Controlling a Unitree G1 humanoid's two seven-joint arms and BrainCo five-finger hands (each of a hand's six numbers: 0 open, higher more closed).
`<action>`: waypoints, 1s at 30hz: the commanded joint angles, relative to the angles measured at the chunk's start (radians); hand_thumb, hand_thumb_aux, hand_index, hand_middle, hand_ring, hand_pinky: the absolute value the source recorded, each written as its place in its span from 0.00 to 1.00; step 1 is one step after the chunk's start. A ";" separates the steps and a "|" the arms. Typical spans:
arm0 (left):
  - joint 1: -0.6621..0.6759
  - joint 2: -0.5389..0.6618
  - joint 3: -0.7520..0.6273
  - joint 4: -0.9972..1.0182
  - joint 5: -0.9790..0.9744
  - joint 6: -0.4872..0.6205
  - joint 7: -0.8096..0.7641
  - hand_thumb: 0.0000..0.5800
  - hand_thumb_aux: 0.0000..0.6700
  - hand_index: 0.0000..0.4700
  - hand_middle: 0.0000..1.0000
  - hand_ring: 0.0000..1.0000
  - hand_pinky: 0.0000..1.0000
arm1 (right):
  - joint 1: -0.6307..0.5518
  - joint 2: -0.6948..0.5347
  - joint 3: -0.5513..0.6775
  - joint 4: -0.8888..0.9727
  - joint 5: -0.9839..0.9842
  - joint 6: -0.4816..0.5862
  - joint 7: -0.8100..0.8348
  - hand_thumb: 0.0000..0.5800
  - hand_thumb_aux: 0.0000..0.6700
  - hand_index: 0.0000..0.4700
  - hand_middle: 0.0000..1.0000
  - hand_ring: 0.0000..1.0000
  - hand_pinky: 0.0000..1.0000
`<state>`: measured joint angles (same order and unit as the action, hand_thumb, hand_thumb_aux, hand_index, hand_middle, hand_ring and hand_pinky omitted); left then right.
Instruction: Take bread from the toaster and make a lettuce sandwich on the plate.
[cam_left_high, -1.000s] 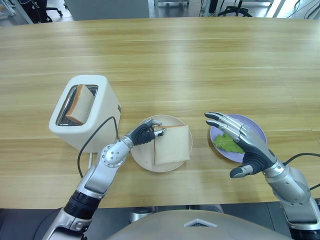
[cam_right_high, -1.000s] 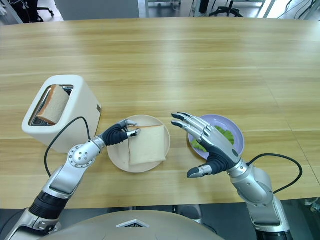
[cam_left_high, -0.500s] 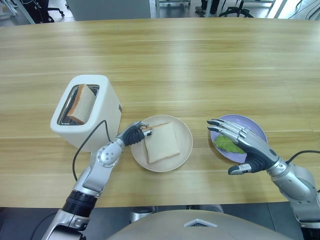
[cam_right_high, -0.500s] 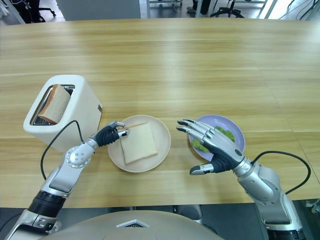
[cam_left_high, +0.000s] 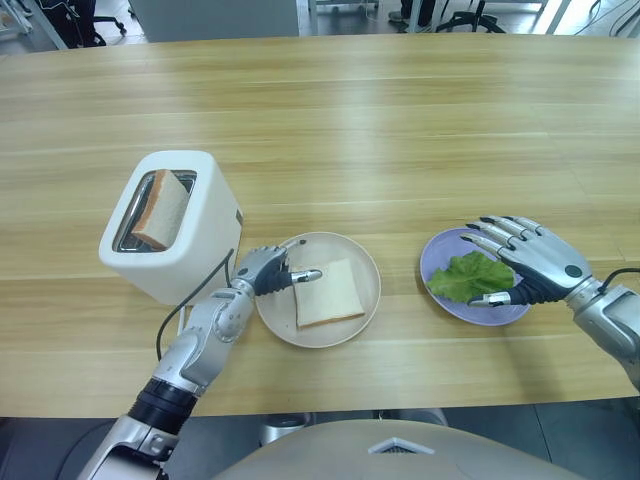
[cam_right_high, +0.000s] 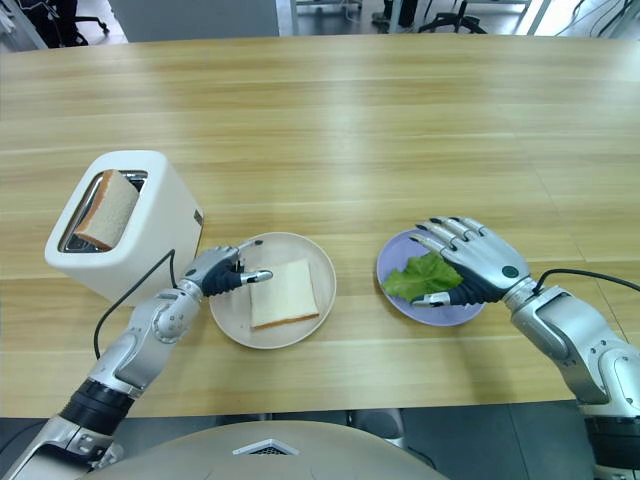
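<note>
Nearest: left hand (cam_left_high: 265, 272) at left rim of beige plate (cam_left_high: 318, 338), fingers apart, one stretched toward bread slice (cam_left_high: 328, 293), holding nothing. Bread slice lies flat on beige plate, slightly right of centre. Right of beige plate, near it: purple plate (cam_left_high: 500, 312) carrying lettuce leaf (cam_left_high: 462, 275). Over purple plate's right half: right hand (cam_left_high: 535, 262), fingers spread above lettuce leaf, thumb by its near edge, not clamped on it. Left of beige plate, slightly farther: white toaster (cam_left_high: 190, 250), second bread slice (cam_left_high: 160, 208) standing tilted in slot. Wooden tabletop (cam_left_high: 350, 130) runs on beyond beige plate.
</note>
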<state>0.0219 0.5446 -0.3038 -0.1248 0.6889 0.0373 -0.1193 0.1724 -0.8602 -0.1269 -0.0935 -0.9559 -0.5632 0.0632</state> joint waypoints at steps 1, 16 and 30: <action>0.053 0.022 0.067 -0.130 0.041 0.005 0.028 0.00 0.00 0.00 0.00 0.00 0.00 | -0.034 -0.045 0.081 0.138 -0.123 0.036 -0.086 0.00 0.00 0.00 0.00 0.00 0.00; 0.392 -0.111 0.305 -0.622 -0.050 -0.107 0.087 0.00 0.00 0.00 0.00 0.00 0.00 | -0.309 -0.020 0.433 0.571 -0.279 0.121 -0.404 0.00 0.00 0.00 0.00 0.00 0.00; 0.494 -0.158 0.401 -0.684 -0.036 -0.185 0.068 0.00 0.00 0.00 0.00 0.00 0.00 | -0.357 -0.029 0.525 0.589 -0.225 0.152 -0.499 1.00 1.00 0.98 0.00 0.00 0.00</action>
<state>0.5097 0.3906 0.0784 -0.7927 0.6506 -0.1395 -0.0396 -0.1957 -0.8777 0.3841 0.5088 -1.1992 -0.4046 -0.4320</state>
